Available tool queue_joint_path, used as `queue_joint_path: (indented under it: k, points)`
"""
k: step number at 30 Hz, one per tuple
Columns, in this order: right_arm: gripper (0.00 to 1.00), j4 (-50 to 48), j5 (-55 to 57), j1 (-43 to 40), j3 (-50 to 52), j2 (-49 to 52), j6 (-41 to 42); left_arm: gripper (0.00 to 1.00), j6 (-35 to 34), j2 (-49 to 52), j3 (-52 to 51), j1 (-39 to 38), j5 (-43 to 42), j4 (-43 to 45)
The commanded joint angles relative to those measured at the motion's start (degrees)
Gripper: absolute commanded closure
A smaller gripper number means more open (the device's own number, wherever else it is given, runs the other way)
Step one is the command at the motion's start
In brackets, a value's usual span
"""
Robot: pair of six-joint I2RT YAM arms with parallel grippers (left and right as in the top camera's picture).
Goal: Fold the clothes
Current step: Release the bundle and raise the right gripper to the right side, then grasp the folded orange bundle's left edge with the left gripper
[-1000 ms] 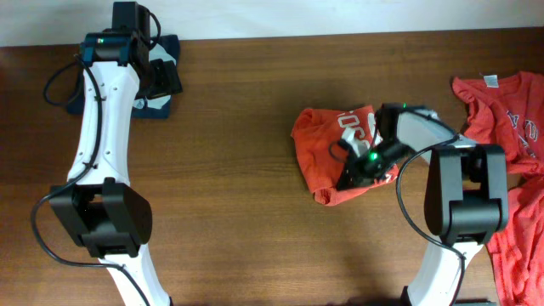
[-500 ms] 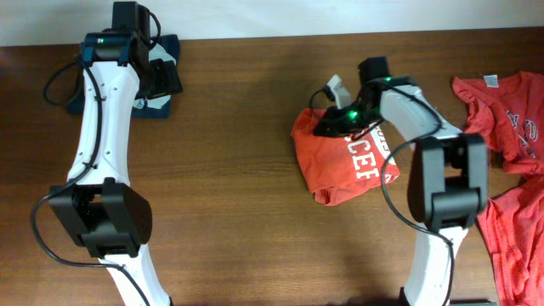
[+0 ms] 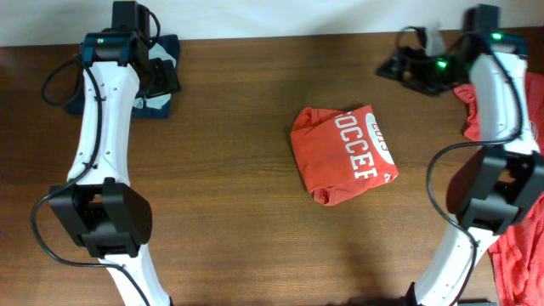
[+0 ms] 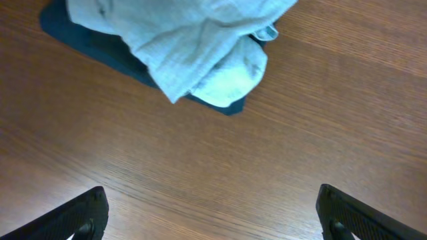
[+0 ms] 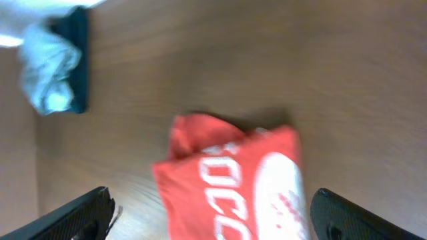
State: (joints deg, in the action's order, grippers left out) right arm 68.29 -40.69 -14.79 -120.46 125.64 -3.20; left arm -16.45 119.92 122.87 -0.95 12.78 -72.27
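A folded orange-red shirt [image 3: 342, 155] with white lettering lies in a compact bundle at the middle of the table; the right wrist view shows it too [image 5: 233, 180], blurred and below the camera. My right gripper [image 3: 399, 67] hangs open near the far edge at the right, well clear of that shirt, and nothing lies between its fingers [image 5: 210, 217]. More orange-red clothes [image 3: 508, 110] lie spread at the right edge. Open and empty, my left gripper [image 3: 163, 78] hovers over bare wood at the far left [image 4: 213, 217].
A pale blue-grey cloth [image 4: 200, 47] lies crumpled on a dark blue cloth [image 3: 167, 47] at the far left, just beyond the left gripper. Another orange-red garment [image 3: 523, 246] hangs over the near right corner. The right arm's links stand along the right side.
The right gripper, shut on the shirt before, has opened and swung away to the far right. The shirt now lies folded with its lettering up. The left arm has not moved.
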Motion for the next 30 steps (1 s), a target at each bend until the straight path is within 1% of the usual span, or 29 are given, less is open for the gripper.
queue_joint_path:
  k: [1,3,4,5,7,9,10,12,13,14,20,28,30]
  points:
    - [0.01,2.89,9.11,-5.79,-0.28,-0.68,-0.13,0.01,0.24,0.28,0.17,0.00,3.32,0.22]
    - [0.01,2.86,12.48,-8.87,-0.28,-0.68,-0.13,0.01,0.24,0.28,0.17,0.00,3.30,0.24]
    - [0.01,2.86,13.62,-10.54,-0.28,-0.68,-0.13,0.01,-0.26,0.28,0.17,-0.04,2.43,2.64]
    - [0.01,2.86,13.57,-11.26,-0.28,-0.68,-0.13,0.01,-0.24,0.28,0.17,-0.04,2.47,4.72]
    - [0.01,2.86,13.60,-12.48,-0.28,-0.68,-0.13,0.01,-0.22,0.28,0.17,-0.04,2.47,5.86]
    - [0.01,2.86,13.60,-13.11,-0.28,-0.68,-0.13,0.01,-0.42,0.28,0.17,-0.07,0.07,8.85]
    - [0.01,2.86,13.60,-13.33,-0.28,-0.68,-0.13,0.01,-0.39,0.28,0.17,-0.17,-2.89,9.99]
    - [0.01,2.86,13.60,-13.38,-0.28,-0.68,-0.13,0.01,0.79,0.28,0.17,-0.33,-12.52,9.94]
    - [0.01,2.86,13.57,-13.35,-0.28,-0.68,-0.13,0.04,4.50,0.37,0.13,-0.83,-20.55,9.90]
    - [0.01,2.86,13.57,-13.35,-0.28,-0.68,-0.13,0.04,6.23,0.68,0.09,-1.51,-23.89,10.05]
    - [0.01,2.86,13.57,-13.35,-0.28,-0.68,-0.13,0.04,7.13,3.80,0.07,-7.67,-23.98,9.79]
    - [0.01,2.86,13.57,-13.35,-0.28,-0.68,-0.13,0.03,7.43,12.41,0.07,-20.92,-23.96,11.23]
    - [0.01,2.86,13.57,-13.35,-0.28,-0.68,-0.13,0.01,10.69,14.93,0.07,-24.46,-23.96,12.31]
